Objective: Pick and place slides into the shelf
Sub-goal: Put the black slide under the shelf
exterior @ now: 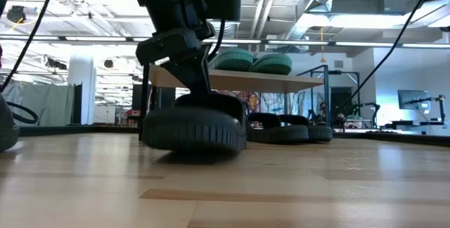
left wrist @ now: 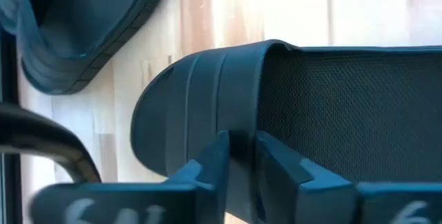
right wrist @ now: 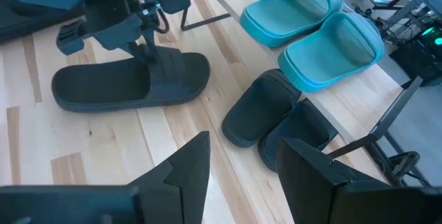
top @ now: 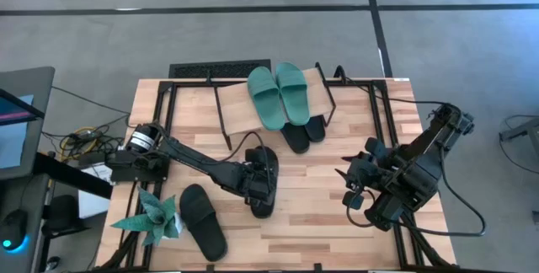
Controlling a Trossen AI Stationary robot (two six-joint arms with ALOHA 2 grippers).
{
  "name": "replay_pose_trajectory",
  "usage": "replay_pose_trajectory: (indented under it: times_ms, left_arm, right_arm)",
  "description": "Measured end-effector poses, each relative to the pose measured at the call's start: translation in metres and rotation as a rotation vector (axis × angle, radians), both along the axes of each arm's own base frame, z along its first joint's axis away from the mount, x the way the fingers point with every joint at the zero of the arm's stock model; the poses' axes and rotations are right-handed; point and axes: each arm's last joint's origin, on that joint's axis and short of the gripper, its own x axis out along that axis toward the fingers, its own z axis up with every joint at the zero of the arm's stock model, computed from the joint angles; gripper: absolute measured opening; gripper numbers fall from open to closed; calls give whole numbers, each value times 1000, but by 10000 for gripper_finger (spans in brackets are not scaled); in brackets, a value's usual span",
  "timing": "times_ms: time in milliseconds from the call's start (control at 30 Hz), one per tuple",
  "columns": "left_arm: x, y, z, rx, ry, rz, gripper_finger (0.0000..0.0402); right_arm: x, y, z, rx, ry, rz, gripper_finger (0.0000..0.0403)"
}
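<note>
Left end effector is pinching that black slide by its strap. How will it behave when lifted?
The black slide looks like soft rubber, so the strap may flex and let the sole sag or swing. The left end effector holds only the strap's edge, so the slide may tilt. It is probably light, and its flat sole should not roll.

No legible text, label, brand, number or sign was found in any view; pale marks on the left gripper (left wrist: 238, 162) body were too blurred to read.
</note>
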Motion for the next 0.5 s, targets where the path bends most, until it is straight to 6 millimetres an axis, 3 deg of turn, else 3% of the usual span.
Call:
replay_pose_trajectory:
  times_ms: [133, 500]
  left_arm:
    - [1, 4, 1, -1, -25, 50, 9]
    - [6, 17, 8, 33, -154, 256, 2]
  right_arm:
    - [0, 0, 0, -1, 0, 0, 154]
    - [0, 0, 0, -2, 2, 1, 154]
